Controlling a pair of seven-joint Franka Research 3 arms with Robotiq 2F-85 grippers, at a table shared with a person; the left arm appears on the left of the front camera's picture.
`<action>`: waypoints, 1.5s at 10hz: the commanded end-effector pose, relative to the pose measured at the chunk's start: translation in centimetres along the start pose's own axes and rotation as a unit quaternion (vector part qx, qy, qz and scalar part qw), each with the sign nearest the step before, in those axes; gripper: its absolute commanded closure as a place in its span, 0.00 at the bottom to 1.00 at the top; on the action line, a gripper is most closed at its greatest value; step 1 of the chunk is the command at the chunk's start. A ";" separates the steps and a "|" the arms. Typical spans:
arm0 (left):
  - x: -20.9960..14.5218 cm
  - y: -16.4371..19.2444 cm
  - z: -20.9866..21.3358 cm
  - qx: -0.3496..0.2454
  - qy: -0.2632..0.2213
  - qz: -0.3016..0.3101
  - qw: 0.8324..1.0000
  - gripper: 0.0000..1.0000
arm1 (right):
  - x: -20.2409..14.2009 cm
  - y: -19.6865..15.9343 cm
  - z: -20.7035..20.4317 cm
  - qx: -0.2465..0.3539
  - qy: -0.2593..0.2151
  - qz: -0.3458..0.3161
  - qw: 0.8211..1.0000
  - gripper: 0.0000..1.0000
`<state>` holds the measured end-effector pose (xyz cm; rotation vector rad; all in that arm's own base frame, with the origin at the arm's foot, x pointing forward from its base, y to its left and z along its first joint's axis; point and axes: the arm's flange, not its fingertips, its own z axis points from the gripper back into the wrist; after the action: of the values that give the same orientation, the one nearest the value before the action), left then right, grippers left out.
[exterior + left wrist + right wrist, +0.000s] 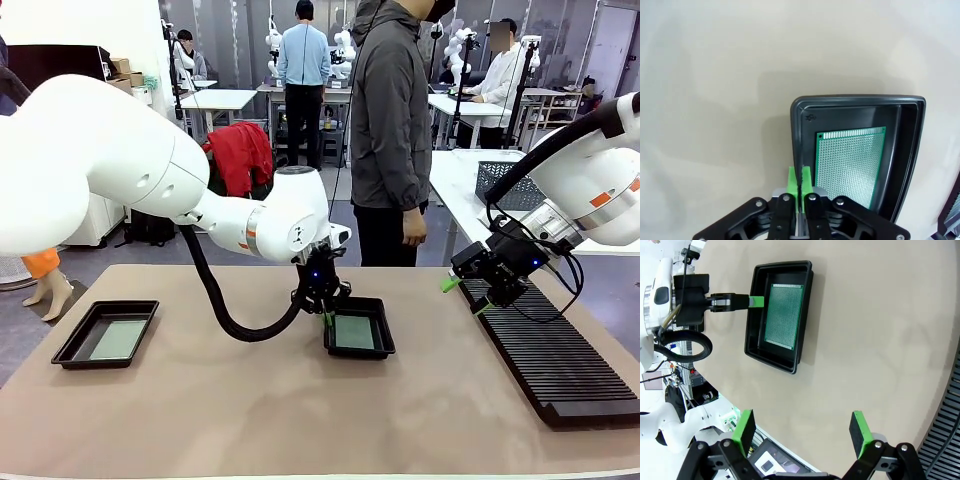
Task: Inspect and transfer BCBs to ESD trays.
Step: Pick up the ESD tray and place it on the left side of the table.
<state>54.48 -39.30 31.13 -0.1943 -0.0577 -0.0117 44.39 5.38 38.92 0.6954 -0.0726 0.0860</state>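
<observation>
Your green board (850, 162) lies flat on the floor of the middle tray (858, 108). The left tool (800, 176) hangs over that tray's rim beside the board, pads pressed together on the rim. The front camera adds a second tray (105, 334) near the surface's left edge, also with a board (118, 339) in it. The right tool (804, 427) hovers by the ribbed rack (555, 365) at the right edge, fingers wide apart and empty. In the left wrist view the tray's near end is cut off behind the fingers.
</observation>
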 end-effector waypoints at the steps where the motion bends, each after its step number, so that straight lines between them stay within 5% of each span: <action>1: -0.9 1.7 0.8 -0.033 0.002 -0.004 0.999 0.97 | 0.0 0.2 0.0 -0.004 -0.002 -0.008 1.000 0.00; 8: -0.8 7.0 3.4 -0.092 -0.028 -0.018 0.995 0.97 | 0.0 0.2 0.0 -0.004 -0.002 -0.008 1.000 0.00; 15: -2.3 18.2 7.1 -0.087 -0.046 0.005 0.995 0.97 | 0.0 0.2 0.0 -0.004 -0.002 -0.008 1.000 0.00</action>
<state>53.26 -22.19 34.57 -0.3394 -0.1358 0.0047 44.40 5.37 38.93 0.6952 -0.0728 0.0859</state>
